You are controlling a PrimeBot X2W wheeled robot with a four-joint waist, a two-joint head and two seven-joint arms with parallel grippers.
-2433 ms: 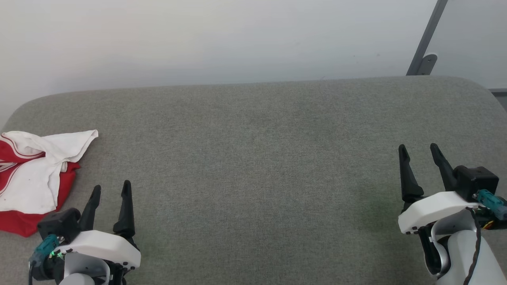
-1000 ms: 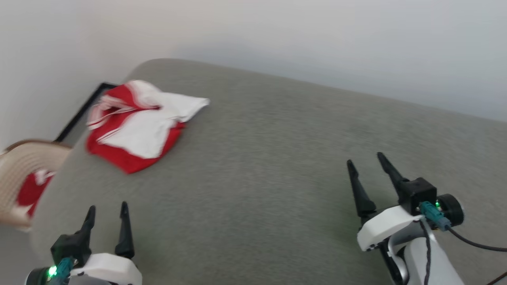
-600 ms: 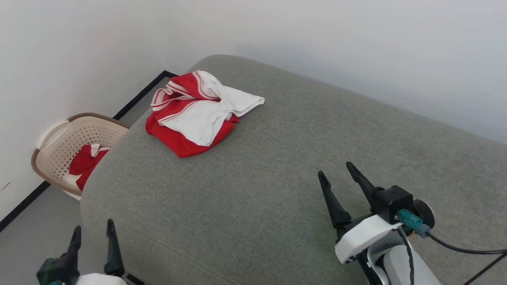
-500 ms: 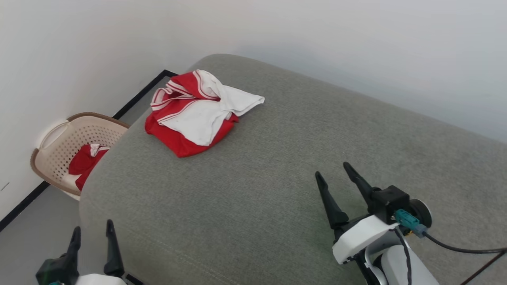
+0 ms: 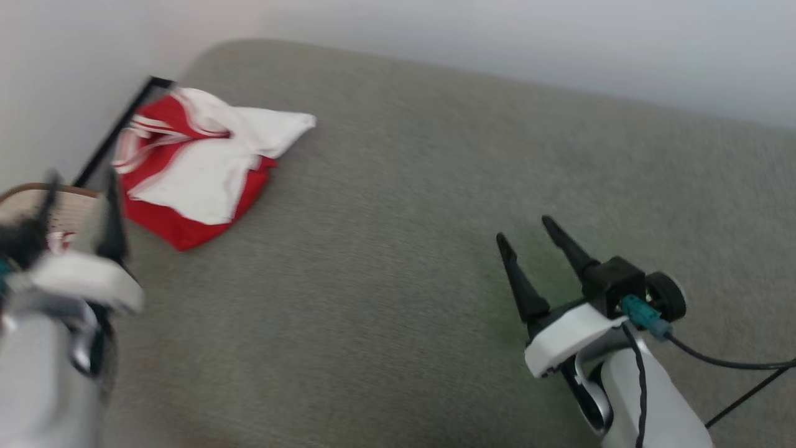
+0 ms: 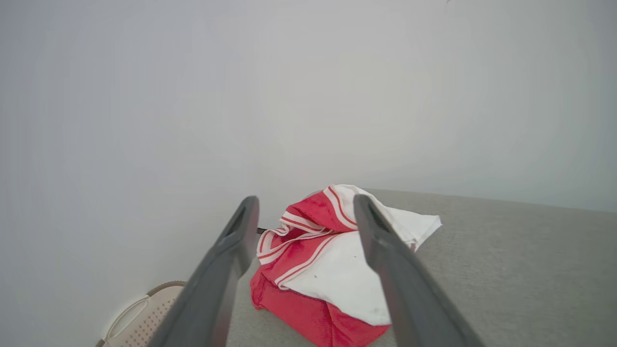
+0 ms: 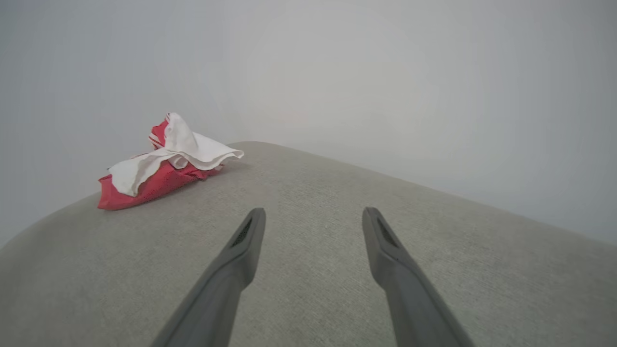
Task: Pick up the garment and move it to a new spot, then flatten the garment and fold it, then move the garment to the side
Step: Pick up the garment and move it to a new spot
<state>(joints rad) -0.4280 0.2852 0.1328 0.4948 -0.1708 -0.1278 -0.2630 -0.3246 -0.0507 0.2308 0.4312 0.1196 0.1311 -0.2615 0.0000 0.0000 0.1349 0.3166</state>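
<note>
The garment [image 5: 193, 174], soft red cloth with white sleeves and striped trim, lies crumpled at the far left rounded corner of the table [image 5: 404, 218], which is padded in grey woven fabric. The left claw [image 6: 306, 202] stands wide and empty, its tapered dark fingers pointing at the heap. The right claw [image 5: 524, 230], also wide and empty, hangs over the near right part, well apart from the garment. A perforated beige basket [image 6: 140, 318] sits beyond the left edge
</note>
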